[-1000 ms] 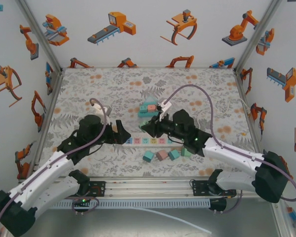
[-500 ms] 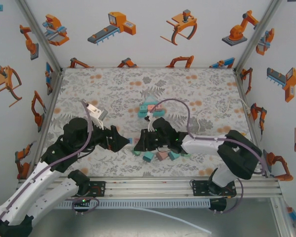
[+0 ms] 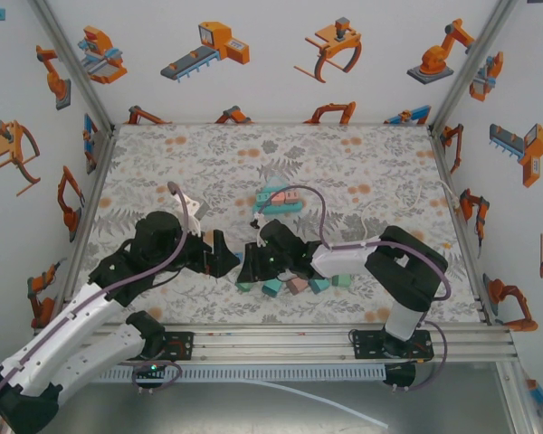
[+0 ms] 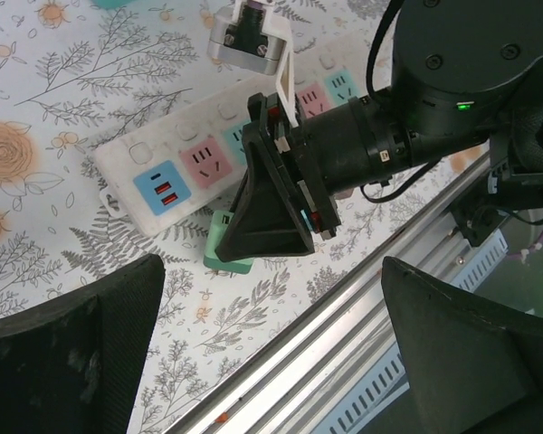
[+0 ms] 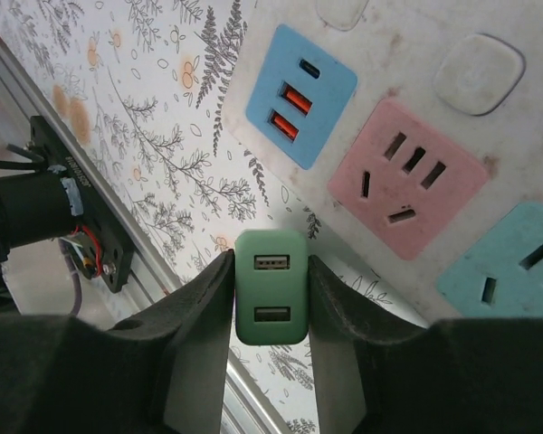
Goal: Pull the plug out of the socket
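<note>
A green two-port USB plug sits between my right gripper's fingers, which press on both of its sides. It is out of the sockets, just off the near edge of the white power strip, whose blue USB, pink and teal sockets are bare. In the left wrist view the plug shows under the right gripper's finger, in front of the strip. My left gripper stands wide open with nothing in it, a little to the left of the right gripper.
Several small coloured plugs lie in a row in front of the strip. A teal block stack stands behind it. The metal rail runs along the table's near edge, close under both grippers.
My right gripper has swung left and toward the near edge, carrying the green plug away from the strip. The left arm drew back a little and stays open.
</note>
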Motion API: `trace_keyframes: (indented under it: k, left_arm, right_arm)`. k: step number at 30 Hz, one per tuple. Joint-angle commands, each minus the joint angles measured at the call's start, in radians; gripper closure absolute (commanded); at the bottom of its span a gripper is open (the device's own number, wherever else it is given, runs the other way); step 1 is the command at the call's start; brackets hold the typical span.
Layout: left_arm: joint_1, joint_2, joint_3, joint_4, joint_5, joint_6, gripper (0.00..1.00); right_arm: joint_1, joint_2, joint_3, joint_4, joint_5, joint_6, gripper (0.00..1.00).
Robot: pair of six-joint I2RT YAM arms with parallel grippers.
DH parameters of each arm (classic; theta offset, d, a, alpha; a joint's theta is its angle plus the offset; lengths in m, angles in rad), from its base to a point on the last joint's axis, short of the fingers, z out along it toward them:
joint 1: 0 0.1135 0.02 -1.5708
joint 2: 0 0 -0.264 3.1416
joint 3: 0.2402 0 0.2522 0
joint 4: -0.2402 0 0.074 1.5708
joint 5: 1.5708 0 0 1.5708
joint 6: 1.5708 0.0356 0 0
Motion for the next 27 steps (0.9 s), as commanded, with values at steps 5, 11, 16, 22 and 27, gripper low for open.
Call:
trace_keyframes:
  k: [5, 11, 16, 22, 27]
  left_arm:
    - [-0.01, 0.033, -0.001, 0.004, -0.032, 0.019, 0.03]
    - [-0.016, 0.064, 0.014, 0.007, -0.043, 0.016, 0.03]
    - [-0.02, 0.094, 0.032, 0.017, -0.051, 0.013, 0.03]
    - [-0.022, 0.154, 0.057, 0.036, -0.099, -0.006, 0.03]
    - [-0.021, 0.247, 0.099, 0.051, -0.247, -0.062, 0.03]
  right_arm:
    - [0.008, -0.016, -0.003, -0.016, 0.028, -0.02, 0.45]
    - [0.008, -0.099, -0.042, -0.008, 0.041, -0.036, 0.43]
    - [0.008, -0.232, -0.069, -0.047, 0.1, -0.085, 0.43]
    - [0.007, -0.427, -0.087, -0.099, 0.262, -0.206, 0.41]
    - [0.001, -0.577, -0.111, -0.093, 0.53, -0.352, 0.32]
